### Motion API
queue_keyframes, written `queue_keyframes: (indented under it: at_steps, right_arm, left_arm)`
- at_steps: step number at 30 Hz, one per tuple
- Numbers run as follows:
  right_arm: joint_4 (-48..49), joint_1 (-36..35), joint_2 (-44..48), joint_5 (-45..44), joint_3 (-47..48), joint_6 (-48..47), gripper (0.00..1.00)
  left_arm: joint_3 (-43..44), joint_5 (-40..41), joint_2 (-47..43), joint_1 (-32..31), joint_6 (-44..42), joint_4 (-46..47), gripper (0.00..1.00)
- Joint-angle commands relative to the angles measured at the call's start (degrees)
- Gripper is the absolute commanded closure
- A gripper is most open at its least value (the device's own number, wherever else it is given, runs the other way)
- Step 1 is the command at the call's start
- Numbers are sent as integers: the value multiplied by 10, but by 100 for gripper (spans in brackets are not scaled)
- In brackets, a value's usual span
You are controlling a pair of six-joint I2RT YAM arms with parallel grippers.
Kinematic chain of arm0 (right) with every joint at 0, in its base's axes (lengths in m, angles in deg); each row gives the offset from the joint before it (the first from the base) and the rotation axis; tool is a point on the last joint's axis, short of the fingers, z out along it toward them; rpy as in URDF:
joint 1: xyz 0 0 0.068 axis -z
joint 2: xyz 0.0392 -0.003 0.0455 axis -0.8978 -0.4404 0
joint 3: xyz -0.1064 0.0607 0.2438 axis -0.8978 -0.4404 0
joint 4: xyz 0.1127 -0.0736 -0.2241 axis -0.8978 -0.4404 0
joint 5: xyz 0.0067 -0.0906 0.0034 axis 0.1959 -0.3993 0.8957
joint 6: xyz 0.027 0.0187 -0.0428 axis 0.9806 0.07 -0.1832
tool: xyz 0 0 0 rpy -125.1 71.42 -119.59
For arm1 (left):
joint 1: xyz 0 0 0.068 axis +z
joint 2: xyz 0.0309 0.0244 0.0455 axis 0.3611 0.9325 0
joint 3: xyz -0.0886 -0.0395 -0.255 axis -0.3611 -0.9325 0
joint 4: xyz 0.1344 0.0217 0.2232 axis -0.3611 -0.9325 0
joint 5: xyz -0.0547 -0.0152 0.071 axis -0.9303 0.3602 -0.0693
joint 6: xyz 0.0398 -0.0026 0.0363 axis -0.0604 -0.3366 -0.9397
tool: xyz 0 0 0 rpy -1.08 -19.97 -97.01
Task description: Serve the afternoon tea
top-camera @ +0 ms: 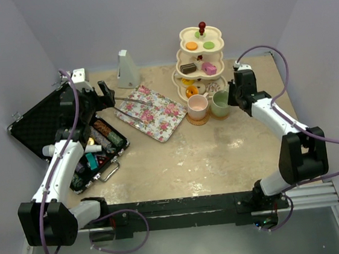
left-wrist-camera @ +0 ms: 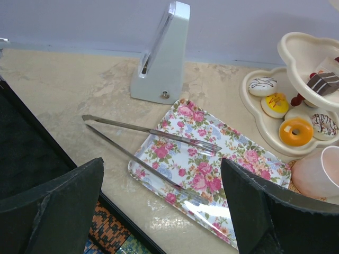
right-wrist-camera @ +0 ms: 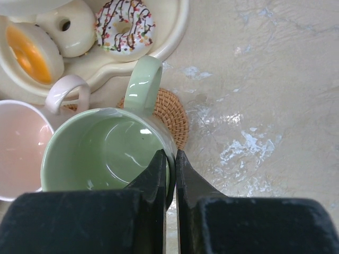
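The cream three-tier stand with a red knob holds small donuts and cakes at the back of the table. In front of it a pink mug and a green mug stand side by side. My right gripper is shut on the green mug's rim, one finger inside and one outside. A woven coaster shows partly under that mug. My left gripper hangs open and holds nothing, to the left of the floral tray, by the left ends of the metal tongs.
An open black case of tools lies at the left, under my left arm. A grey pyramid-shaped object stands at the back behind the tray. Walls close the table on three sides.
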Motion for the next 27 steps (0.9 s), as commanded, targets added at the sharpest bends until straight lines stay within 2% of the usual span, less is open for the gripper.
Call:
queue_keyframes:
  at_steps: [1,7,13,27]
  right_arm:
    - [31,0,5,-39,32,36,100]
    - [58,-13,-4,-45,-1,92,100]
    - [57,-37,-22,-98,4,132,100]
    - [50,-47,-34,-167,17,158,100]
  left_arm:
    - [19,1,1,-4,11,22,4]
    - [18,1,1,-4,13,22,4]
    - [18,1,2,-4,13,22,4]
    - [20,1,2,-4,13,22,4]
